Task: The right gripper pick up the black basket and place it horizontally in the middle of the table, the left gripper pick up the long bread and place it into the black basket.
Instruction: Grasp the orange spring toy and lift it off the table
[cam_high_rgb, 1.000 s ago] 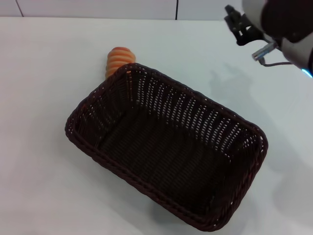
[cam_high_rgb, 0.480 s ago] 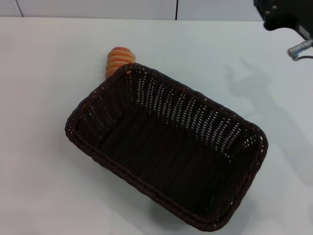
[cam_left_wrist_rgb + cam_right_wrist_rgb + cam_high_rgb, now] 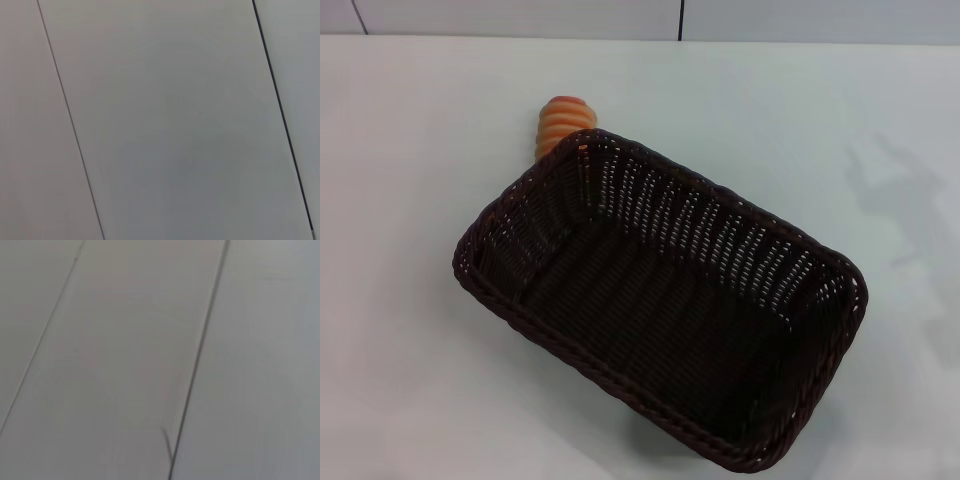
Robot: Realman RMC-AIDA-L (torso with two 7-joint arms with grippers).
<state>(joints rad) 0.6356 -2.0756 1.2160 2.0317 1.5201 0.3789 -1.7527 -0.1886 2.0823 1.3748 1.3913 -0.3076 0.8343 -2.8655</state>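
Note:
The black basket (image 3: pixel 660 300) lies on the white table (image 3: pixel 410 150) near the middle of the head view, turned at a slant, its long side running from upper left to lower right. It is empty. The long bread (image 3: pixel 560 122), orange-brown with cream stripes, lies just behind the basket's far left corner, partly hidden by the rim. Neither gripper shows in the head view; only a faint shadow falls on the table at the right. Both wrist views show only plain grey panels with thin dark seams.
A pale wall with a dark vertical seam (image 3: pixel 680 20) runs along the table's far edge. Bare table surface lies to the left and right of the basket.
The right gripper, at the upper right a second ago, rose and moved out of the head view. Its shadow on the table shifted right. Basket and bread have not moved.

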